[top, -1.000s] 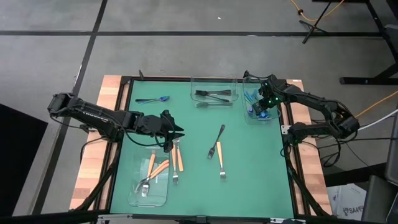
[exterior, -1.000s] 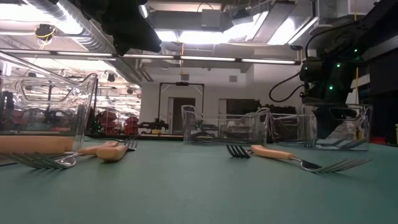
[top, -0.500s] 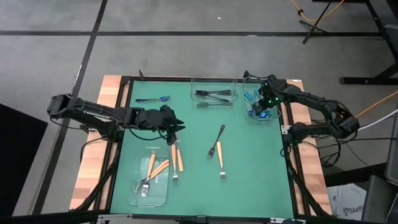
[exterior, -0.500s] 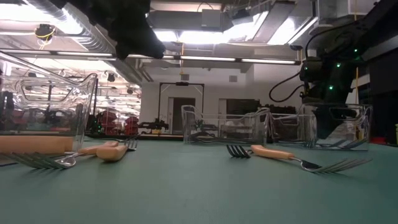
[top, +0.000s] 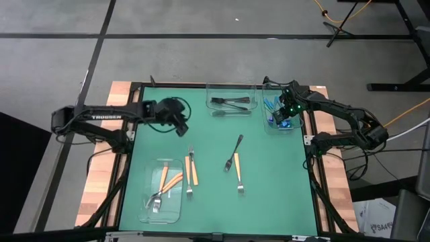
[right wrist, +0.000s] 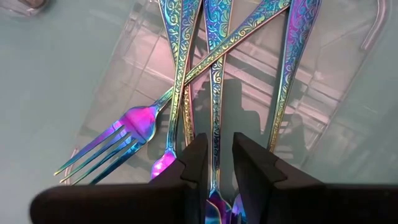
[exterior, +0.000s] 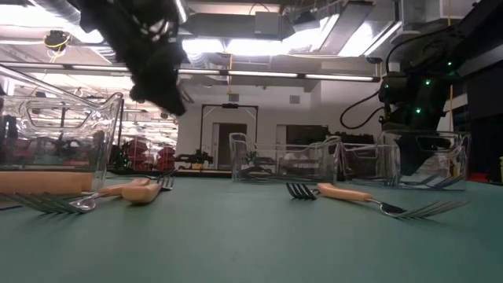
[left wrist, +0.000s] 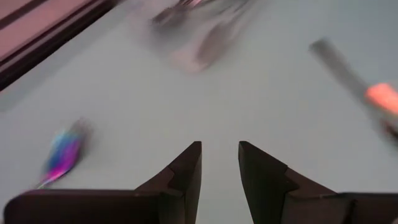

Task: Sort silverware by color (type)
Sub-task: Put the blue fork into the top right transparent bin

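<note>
An iridescent blue utensil (top: 166, 107) (left wrist: 62, 155) lies alone on the green mat at the far left. My left gripper (top: 182, 128) (left wrist: 219, 155) hovers open just to its right, with nothing between the fingers. Two orange-handled forks (top: 191, 168) lie side by side on the mat. A black fork (top: 234, 151) and another orange-handled fork (top: 239, 179) lie near the middle. My right gripper (top: 285, 115) (right wrist: 219, 146) hangs over the far-right tray (top: 269, 125), fingers a narrow gap apart above several iridescent utensils (right wrist: 180, 81) on the tray floor.
A clear tray (top: 210, 101) at the far middle holds black utensils (top: 230, 102). A clear tray (top: 175, 212) at the near left holds orange-handled forks (top: 164, 185). Wooden boards (top: 101, 175) flank the mat. Bare mat lies toward the near right.
My left gripper has swung from over the two orange-handled forks toward the table's far edge and a little left, nearing the lone blue utensil, and has tipped as it went. Its fingers have stayed open. The forks lie where they were.
</note>
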Robot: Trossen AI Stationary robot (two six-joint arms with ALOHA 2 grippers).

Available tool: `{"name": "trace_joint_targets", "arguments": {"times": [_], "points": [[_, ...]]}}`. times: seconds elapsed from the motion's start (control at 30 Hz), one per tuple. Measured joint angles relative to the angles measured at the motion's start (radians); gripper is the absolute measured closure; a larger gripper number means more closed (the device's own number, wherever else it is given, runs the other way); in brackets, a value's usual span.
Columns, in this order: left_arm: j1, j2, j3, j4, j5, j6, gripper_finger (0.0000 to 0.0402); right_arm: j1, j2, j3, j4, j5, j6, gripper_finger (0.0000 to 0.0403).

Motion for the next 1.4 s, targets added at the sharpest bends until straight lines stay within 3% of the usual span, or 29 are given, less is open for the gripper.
{"name": "trace_joint_targets", "arguments": {"times": [0.27, 0.73, 1.0, 1.4], "points": [[0.209, 0.000, 0.000, -0.178, -0.003, 0.124, 0.0302, 0.000, 0.000, 0.000, 0.000, 0.000, 0.000, 0.0338], [0.494, 0.005, 0.000, -0.181, 0.023, 0.295, 0.0302, 0.000, 0.000, 0.000, 0.000, 0.000, 0.000, 0.0338], [0.564, 0.047, 0.000, -0.180, 0.065, 0.360, 0.0302, 0.000, 0.000, 0.000, 0.000, 0.000, 0.000, 0.0338], [0.583, 0.199, -0.001, -0.178, 0.095, 0.429, 0.0302, 0.000, 0.000, 0.000, 0.000, 0.000, 0.000, 0.0338]]}}
